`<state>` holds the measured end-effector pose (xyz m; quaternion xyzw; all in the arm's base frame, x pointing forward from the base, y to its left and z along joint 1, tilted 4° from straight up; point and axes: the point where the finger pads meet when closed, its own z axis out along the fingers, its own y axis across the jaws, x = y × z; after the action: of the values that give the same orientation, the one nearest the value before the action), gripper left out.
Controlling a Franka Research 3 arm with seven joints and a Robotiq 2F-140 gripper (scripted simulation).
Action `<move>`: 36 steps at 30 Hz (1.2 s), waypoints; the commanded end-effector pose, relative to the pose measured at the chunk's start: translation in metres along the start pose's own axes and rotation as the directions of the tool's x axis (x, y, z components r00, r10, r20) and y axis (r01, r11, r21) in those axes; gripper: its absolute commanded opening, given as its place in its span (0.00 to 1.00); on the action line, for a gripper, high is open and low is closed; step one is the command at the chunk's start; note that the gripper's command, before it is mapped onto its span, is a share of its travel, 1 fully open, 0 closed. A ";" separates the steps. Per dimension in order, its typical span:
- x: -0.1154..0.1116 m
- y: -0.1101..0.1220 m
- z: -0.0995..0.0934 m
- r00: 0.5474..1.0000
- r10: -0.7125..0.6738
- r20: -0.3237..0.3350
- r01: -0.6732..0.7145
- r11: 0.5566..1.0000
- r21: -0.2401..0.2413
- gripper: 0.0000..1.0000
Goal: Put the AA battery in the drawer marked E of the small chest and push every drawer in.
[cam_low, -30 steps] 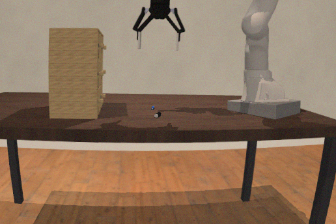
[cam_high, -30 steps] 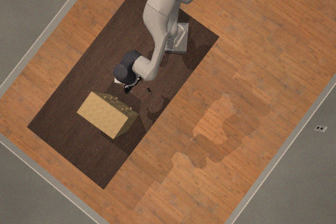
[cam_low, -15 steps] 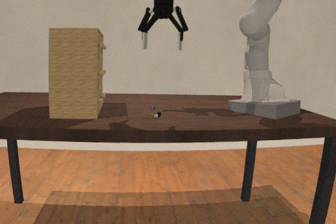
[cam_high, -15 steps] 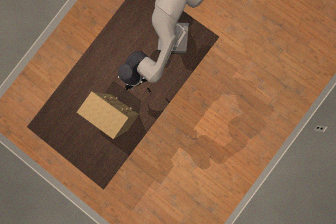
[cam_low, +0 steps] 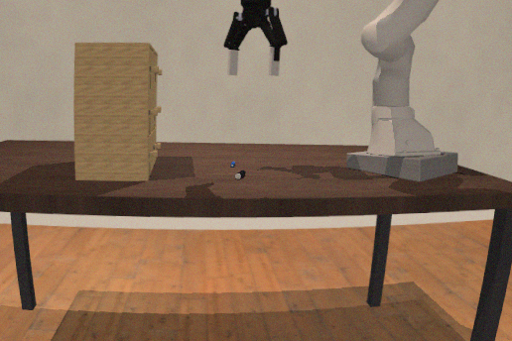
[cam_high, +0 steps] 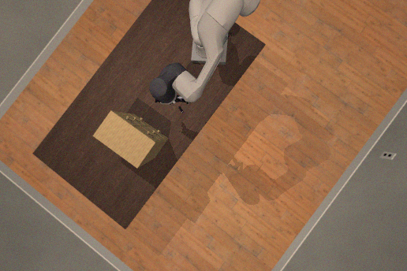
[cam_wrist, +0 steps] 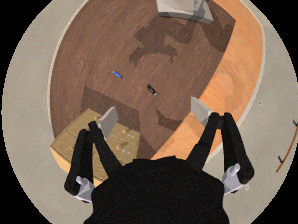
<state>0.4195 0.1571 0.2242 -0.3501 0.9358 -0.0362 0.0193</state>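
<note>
The small wooden chest (cam_high: 124,139) (cam_low: 112,110) (cam_wrist: 70,136) stands upright, its drawer front and knobs facing the robot's base. Its drawers look pushed in; no letter is readable. A small black cylinder with a pale end (cam_high: 181,109) (cam_low: 240,174) (cam_wrist: 151,90) lies on the table in front of the chest. A smaller-looking blue piece (cam_low: 233,164) (cam_wrist: 117,74) lies near it, hidden in the top view. I cannot tell for certain which of the two is the AA battery. My gripper (cam_low: 253,74) (cam_wrist: 153,108) is open and empty, fingers down, high above the table.
The dark table (cam_high: 91,95) (cam_low: 308,189) (cam_wrist: 95,50) carries everything. The robot's base (cam_high: 199,57) (cam_low: 402,165) (cam_wrist: 185,9) stands on the side facing the drawer fronts. The chest's top is about level with my fingers in the exterior view.
</note>
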 end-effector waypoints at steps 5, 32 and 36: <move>0.003 0.017 0.002 0.940 0.340 -0.019 -0.341 0.940 -0.007 1.00; 0.004 0.032 0.003 0.826 0.564 -0.016 -0.564 0.826 0.000 1.00; 0.002 0.030 0.006 0.826 0.564 0.009 -0.564 0.826 -0.001 1.00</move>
<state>0.3974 0.1766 0.2185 -0.0753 0.9963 -0.0311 0.0256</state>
